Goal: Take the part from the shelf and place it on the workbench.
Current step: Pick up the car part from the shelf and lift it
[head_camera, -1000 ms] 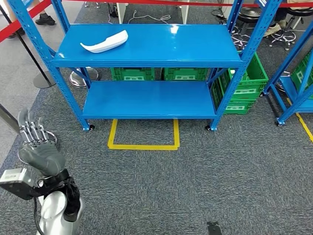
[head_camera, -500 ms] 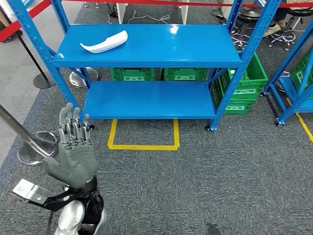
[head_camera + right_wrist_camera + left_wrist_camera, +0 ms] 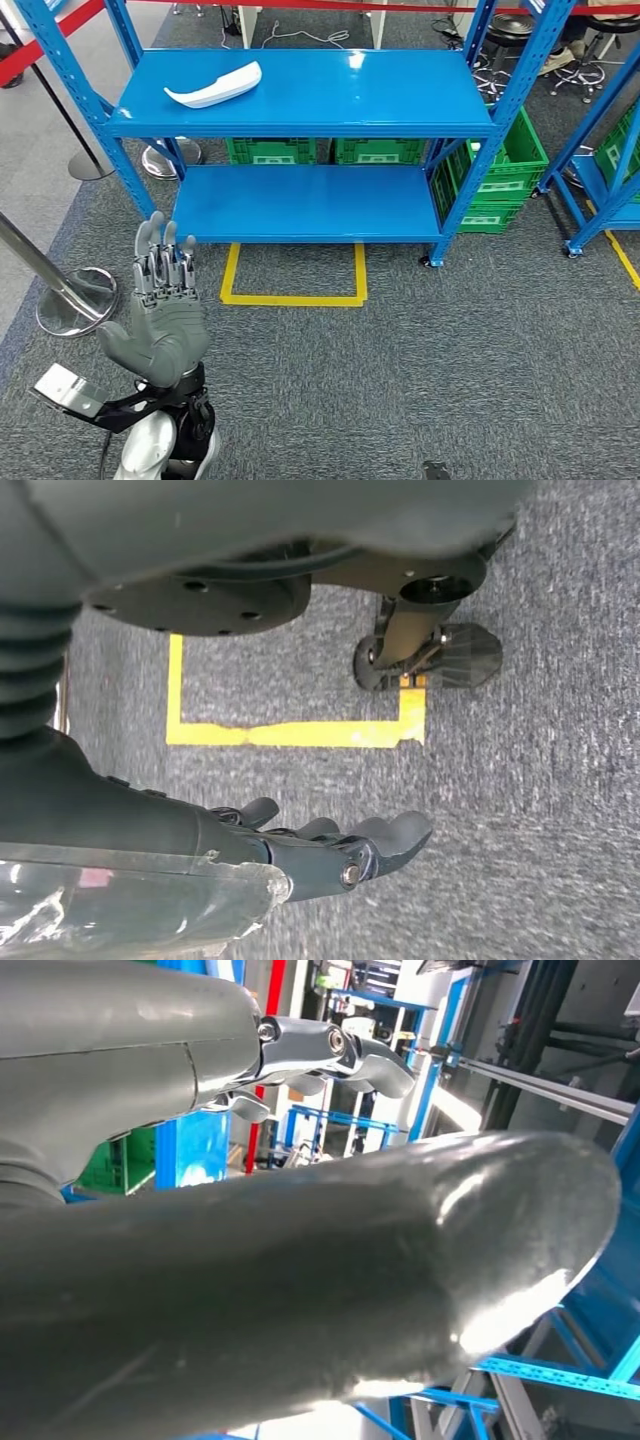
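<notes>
Head view: the left hand has risen slightly toward the shelf, fingers extended, holding nothing. The white part lies on the top shelf, well apart; the reach is just beginning.

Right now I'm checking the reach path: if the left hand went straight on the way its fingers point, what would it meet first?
The left hand points up toward the blue shelf. Probably its lower deck edge comes first; the white part lies higher, on the top deck. Depth is unclear.
</notes>
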`<state>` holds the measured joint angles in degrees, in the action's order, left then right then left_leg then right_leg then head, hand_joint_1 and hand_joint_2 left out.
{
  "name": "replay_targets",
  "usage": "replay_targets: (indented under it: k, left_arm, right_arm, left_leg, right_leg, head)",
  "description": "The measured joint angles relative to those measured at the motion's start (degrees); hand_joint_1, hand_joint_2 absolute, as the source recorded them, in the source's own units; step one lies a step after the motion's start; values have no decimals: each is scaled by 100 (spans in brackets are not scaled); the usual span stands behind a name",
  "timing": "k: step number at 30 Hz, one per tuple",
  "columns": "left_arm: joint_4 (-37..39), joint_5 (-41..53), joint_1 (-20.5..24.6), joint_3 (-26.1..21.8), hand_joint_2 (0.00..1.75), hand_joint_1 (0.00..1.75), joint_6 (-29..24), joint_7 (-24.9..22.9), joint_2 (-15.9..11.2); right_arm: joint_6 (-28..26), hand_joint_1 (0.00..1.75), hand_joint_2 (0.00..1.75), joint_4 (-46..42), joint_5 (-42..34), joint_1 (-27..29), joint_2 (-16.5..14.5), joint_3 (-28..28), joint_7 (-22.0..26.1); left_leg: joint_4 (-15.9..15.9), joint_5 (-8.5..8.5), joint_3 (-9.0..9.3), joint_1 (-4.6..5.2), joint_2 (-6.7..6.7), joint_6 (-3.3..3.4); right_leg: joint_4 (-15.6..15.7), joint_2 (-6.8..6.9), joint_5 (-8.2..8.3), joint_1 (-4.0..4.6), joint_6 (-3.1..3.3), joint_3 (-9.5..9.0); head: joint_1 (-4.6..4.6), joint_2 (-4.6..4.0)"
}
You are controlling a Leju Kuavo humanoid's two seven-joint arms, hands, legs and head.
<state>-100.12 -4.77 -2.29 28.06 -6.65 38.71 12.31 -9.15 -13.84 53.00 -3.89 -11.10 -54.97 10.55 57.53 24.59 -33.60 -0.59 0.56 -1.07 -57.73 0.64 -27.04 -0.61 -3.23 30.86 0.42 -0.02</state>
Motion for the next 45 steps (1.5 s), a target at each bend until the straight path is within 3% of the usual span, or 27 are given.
replay_targets:
  k: [4, 8, 10, 12, 13, 14, 16, 18, 19, 22, 24, 27, 28, 29, 30, 32, 34, 37, 39, 40, 43, 44, 45]
  left_arm:
    - [9, 117, -16, -5, 0, 0, -85, 37, -4]
    - [8, 188, -36, -9, 0, 0, -176, 65, 7]
    - [9, 202, -49, -9, 0, 0, -221, 54, 21]
    - [16, 235, -59, -8, 0, 0, -266, 37, 23]
    - [22, 251, -65, -8, 0, 0, -284, 31, 21]
    - [29, 264, -70, -8, 0, 0, -294, 29, 20]
    - [42, 285, -73, -8, 0, 0, -310, 28, 20]
    - [49, 298, -74, -7, 0, 0, -324, 28, 21]
    - [50, 303, -74, -6, 0, 0, -333, 28, 22]
    - [56, 329, -75, -5, 0, 0, -382, 26, 25]
    - [58, 264, -70, -6, 0, 0, -380, 4, 27]
    - [58, -29, -75, -11, 0, 0, -261, -100, 28]
    - [58, -127, -83, -16, 0, 0, -225, -147, 28]
    - [58, -202, -91, -22, 0, 0, -201, -192, 29]
    - [58, -251, -96, -27, 0, 0, -186, -230, 31]
    - [58, -292, -99, -36, 0, 0, -173, -267, 36]
    - [57, -304, -97, -42, 0, 0, -168, -281, 45]
    - [58, -338, -100, -56, 0, 0, -169, -328, 57]
    - [58, -393, -104, -66, 0, 0, -173, -376, 65]
    - [58, -426, -106, -69, 0, 0, -161, -390, 68]
    - [57, -488, -110, -84, 0, 0, -54, -362, 68]
    - [56, -491, -112, -91, 0, 0, 0, -343, 67]
    - [56, -502, -113, -96, 0, 0, 63, -328, 66]
  right_arm:
    - [-53, 0, 175, 0, 166, 4, 0, 36, 20]
    - [-162, 0, 0, 0, 273, -8, 0, 114, 51]
    - [-241, 0, 0, 0, 346, -6, 1, 134, 40]
    - [-285, 0, 0, 1, 415, 4, 3, 167, 27]
    - [-296, 0, 0, 1, 442, 12, 5, 184, 22]
    - [-304, 0, 0, 1, 461, 17, 9, 203, 19]
    - [-319, 0, 0, 1, 489, 18, 20, 237, 16]
    - [-328, 0, 0, 5, 502, 8, 27, 265, 17]
    - [-336, 0, 0, 8, 511, 5, 28, 273, 17]
    - [-469, 0, 0, 11, 643, 10, 30, 308, -50]
    - [-692, 0, 0, 11, 838, 15, 32, 385, -211]
    - [-1078, 0, 0, 11, 1057, 12, 32, 509, -568]
    - [-1174, 0, 0, 11, 1084, 12, 32, 530, -706]
    - [-1245, 0, 0, 11, 1102, 13, 32, 543, -835]
    - [-1290, 0, 0, 11, 1117, 12, 31, 551, -942]
    - [-1332, 0, 0, 11, 1137, 9, 31, 568, -1064]
    - [-1349, 0, 0, 11, 1143, 8, 31, 580, -1098]
    - [-1374, 0, 0, 11, 1160, 10, 31, 600, -1122]
    - [-1380, 0, 0, 11, 1186, 7, 31, 621, -1133]
    - [-1380, 0, 0, 11, 1203, 6, 31, 629, -1133]
    - [-1361, 0, 0, 16, 1272, 16, 31, 665, -1138]
    - [-1339, 0, 0, 20, 1297, 21, 31, 679, -1148]
    - [-1309, 0, 0, 24, 1319, 22, 31, 690, -1164]
  left_leg:
    - [14, 15, -6, 20, 0, 36]
    - [-130, -33, 59, 24, -3, 136]
    - [-224, -77, 122, 2, -5, 167]
    - [-231, -75, 128, 10, -2, 176]
    - [-229, -68, 131, 12, 3, 171]
    - [-225, -58, 136, 10, 11, 160]
    - [-199, -21, 159, -10, 35, 106]
    - [-141, 28, 157, -2, 52, 23]
    - [-117, 41, 146, 8, 56, -15]
    - [-101, 51, 129, 4, 55, -89]
    - [106, 203, 35, -9, 34, -135]
    - [1169, 698, -501, -7, 16, -166]
    - [1467, 779, -665, -7, 15, -164]
    - [1587, 753, -746, -7, 15, -156]
    - [1481, 620, -715, -8, 14, -144]
    - [789, 204, -392, -8, -10, -116]
    - [159, 6, -97, -2, -28, -88]
    - [2, 11, -50, 10, -10, -9]
    - [-11, 1, -40, 5, -4, 63]
    - [-17, -2, -33, 3, -5, 94]
    - [-16, 12, -27, 35, -4, 150]
    - [-16, 16, -21, 45, 1, 160]
    - [-15, 21, -9, 51, 9, 163]
  right_leg:
    - [24, 0, 13, -19, -27, -7]
    - [3, -10, -25, -45, -94, -1]
    - [-477, -34, -286, -45, -95, 234]
    - [-1258, -46, -596, -44, -103, 658]
    - [-1504, -46, -635, -47, -110, 814]
    - [-1538, -47, -558, -51, -117, 873]
    - [-941, -46, -130, -75, -135, 649]
    - [-273, -82, 152, -93, -132, 347]
    - [-130, -103, 183, -97, -104, 284]
    - [-132, -129, 161, -77, 45, 302]
    - [-131, -125, 162, -76, 126, 299]
    - [-127, -99, 154, -72, 183, 296]
    - [-127, -91, 150, -68, 188, 295]
    - [-128, -87, 147, -66, 190, 293]
    - [-128, -85, 145, -66, 189, 288]
    - [-129, -92, 135, -65, 166, 273]
    - [-139, -102, 119, -41, 107, 279]
    - [-99, -91, 127, -37, 2, 284]
    - [-232, -84, 21, -49, -48, 345]
    - [-474, -84, -119, -49, -59, 460]
    - [-1588, -88, -592, -34, -58, 996]
    - [-1755, -89, -604, -28, -51, 1088]
    - [-1696, -89, -508, -21, -39, 1071]
  head:
    - [-2, 0]
    - [3, 0]
    - [29, 0]
    - [45, 0]
    - [46, 0]
    - [46, 0]
    - [48, 0]
    - [60, 0]
    - [56, 0]
    - [32, 0]
    - [22, 0]
    - [6, 0]
    - [7, 0]
    - [6, 0]
    - [7, 0]
    - [4, 0]
    - [5, 0]
    - [20, 0]
    - [37, 0]
    - [46, 0]
    - [67, 0]
    - [67, 0]
    - [67, 0]
